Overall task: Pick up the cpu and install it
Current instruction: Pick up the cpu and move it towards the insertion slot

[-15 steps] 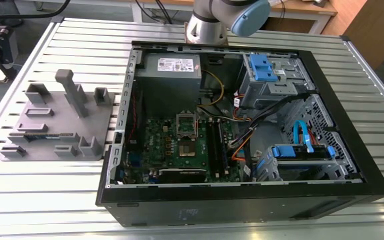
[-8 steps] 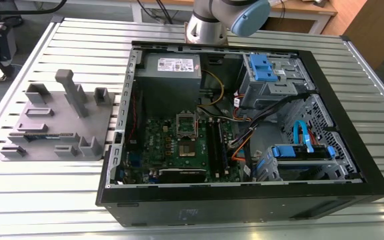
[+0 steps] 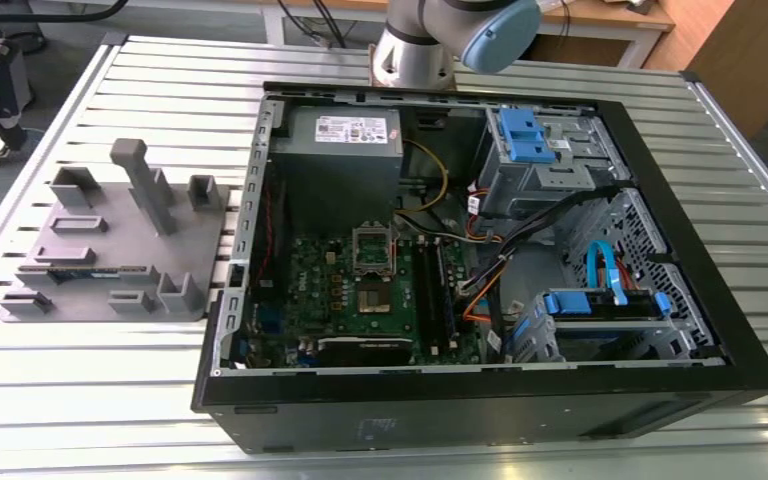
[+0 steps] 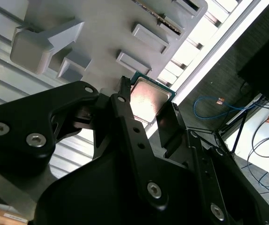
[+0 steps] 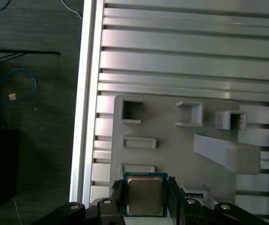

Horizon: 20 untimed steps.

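The cpu (image 5: 146, 196) sits with its silver top up between the two black fingers (image 4: 167, 126) of the gripper (image 5: 146, 201). It is over the edge of the grey fixture plate (image 5: 172, 152), which lies on the slatted table (image 5: 195, 47). In both wrist views the fingers press on two opposite sides of the chip, so the claw is pinching it. It is already lifted off the plate. The picking up seems in hand, but the installing is not done. In the exterior view the socket (image 3: 373, 248) inside the open computer case (image 3: 491, 410) looks empty, well apart from the plate.
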Each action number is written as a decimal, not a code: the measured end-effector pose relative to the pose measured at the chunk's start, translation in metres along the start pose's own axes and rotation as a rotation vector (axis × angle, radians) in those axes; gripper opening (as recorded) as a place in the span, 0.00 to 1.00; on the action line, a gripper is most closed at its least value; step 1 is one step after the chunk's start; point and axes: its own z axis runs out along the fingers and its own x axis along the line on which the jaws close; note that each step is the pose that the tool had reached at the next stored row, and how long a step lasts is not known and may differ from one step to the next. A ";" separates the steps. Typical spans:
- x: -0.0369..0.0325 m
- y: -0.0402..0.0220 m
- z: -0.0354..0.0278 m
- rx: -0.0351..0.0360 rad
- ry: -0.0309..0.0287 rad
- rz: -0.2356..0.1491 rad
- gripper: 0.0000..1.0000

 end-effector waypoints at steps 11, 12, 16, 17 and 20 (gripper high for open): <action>-0.0031 -0.0001 -0.0002 0.0000 0.0000 0.000 0.47; -0.0031 -0.0001 -0.0002 0.0000 0.0000 0.000 0.47; -0.0032 0.0000 -0.0038 0.0000 0.0000 0.000 0.47; -0.0032 0.0000 -0.0051 0.0000 0.0000 0.000 0.47; -0.0032 0.0002 -0.0089 0.0000 0.0000 0.000 0.47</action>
